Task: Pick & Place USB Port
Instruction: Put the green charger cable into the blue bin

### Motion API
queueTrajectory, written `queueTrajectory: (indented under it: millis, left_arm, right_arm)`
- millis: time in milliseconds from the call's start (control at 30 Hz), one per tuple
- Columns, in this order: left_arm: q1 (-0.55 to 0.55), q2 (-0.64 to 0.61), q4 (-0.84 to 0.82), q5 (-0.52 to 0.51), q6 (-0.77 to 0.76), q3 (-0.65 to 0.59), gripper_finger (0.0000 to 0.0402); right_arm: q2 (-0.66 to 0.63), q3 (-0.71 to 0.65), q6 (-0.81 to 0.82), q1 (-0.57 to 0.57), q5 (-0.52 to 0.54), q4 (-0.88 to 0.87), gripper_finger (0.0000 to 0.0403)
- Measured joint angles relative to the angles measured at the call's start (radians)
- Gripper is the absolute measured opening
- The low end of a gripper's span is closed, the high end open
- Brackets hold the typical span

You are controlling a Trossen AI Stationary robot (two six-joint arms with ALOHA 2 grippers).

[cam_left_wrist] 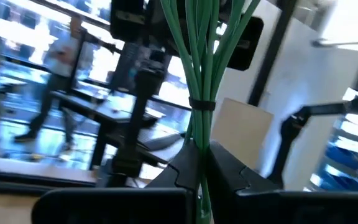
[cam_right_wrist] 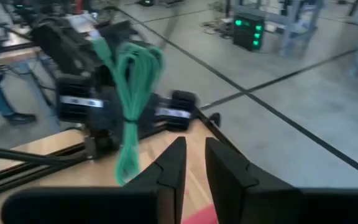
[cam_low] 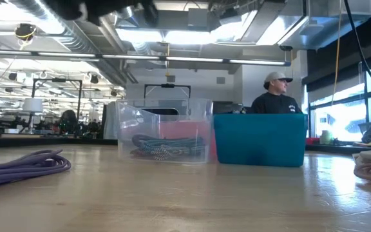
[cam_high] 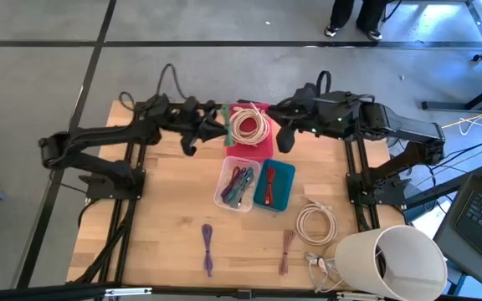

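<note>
Green was the bundled USB cable [cam_left_wrist: 199,74], a hank of looped cord tied round its middle with a dark band, and the left gripper [cam_left_wrist: 199,163] had it pinched between its fingers, which were pressed together on the strands just under the tie. From above, the same cable [cam_high: 226,125] hung in the air at the far middle of the table [cam_high: 166,209], beside the pink bin [cam_high: 262,149], with the left gripper [cam_high: 212,124] reaching in from the left. The right wrist camera caught the cable [cam_right_wrist: 131,93] held near its middle by that gripper, its loops standing up above the grip.

The right gripper [cam_high: 284,138] sat just across the pink bin from it, lifted off the table. Its fingers [cam_right_wrist: 173,163] stood a narrow gap apart and held nothing; the cable was beyond them, not between them.

A cream cable coil [cam_high: 248,125] lay in the pink bin. In front stood a clear bin [cam_high: 227,199] with mixed-coloured cables and a teal bin [cam_high: 289,186] with red ones. Nearer the front edge lay a purple cable [cam_high: 207,247], a reddish-brown cable [cam_high: 286,251] and a white coil [cam_high: 315,222]. At table height, the clear bin [cam_low: 163,111] and the teal bin [cam_low: 260,139] stood side by side, and a person [cam_low: 274,95] in a cap sat behind them.
</note>
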Motion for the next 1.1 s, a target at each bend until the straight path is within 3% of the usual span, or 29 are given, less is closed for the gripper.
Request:
queueTrajectory:
  millis: [100,367,533,933,1100]
  left_arm:
    - [0.019,0.081,0.002,0.083,0.002,0.083,0.0007]
    - [0.079,0.203,-0.001,0.193,0.019,0.257,0.0007]
    - [0.086,0.278,-0.002,0.232,0.020,0.346,0.0007]
    - [0.034,0.377,0.000,0.286,0.020,0.476,0.0007]
    - [0.019,0.380,-0.003,0.287,0.028,0.484,0.0009]
  right_arm:
    - [0.007,0.000,-0.001,0.000,-0.021,0.017,0.0090]
    - [0.015,0.000,0.054,0.002,-0.049,0.026,0.0209]
    - [0.050,0.000,0.051,0.002,-0.057,0.071,0.0244]
    - [0.077,0.000,0.022,-0.018,-0.049,0.111,0.0202]
    - [0.076,0.000,0.020,-0.029,-0.051,0.113,0.0151]
